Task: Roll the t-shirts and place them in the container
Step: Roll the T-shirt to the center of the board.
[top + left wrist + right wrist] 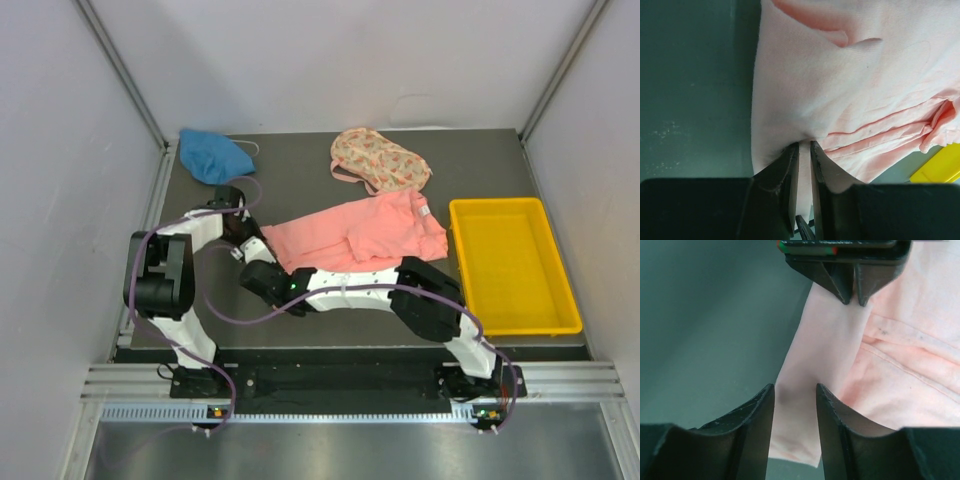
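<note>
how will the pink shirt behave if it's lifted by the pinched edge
Probably floppy: the pink shirt lies in soft folds, so it should drape and sag from the left hand, which pinches only a thin edge. Likely light; the cloth looks thin. Pushed, it would probably bunch rather than slide.

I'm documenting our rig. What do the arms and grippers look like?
Both the left arm and right arm have white links with bulky black joints, trailing thin purple cables. The left gripper and right gripper have black, wedge-shaped fingers.
</note>
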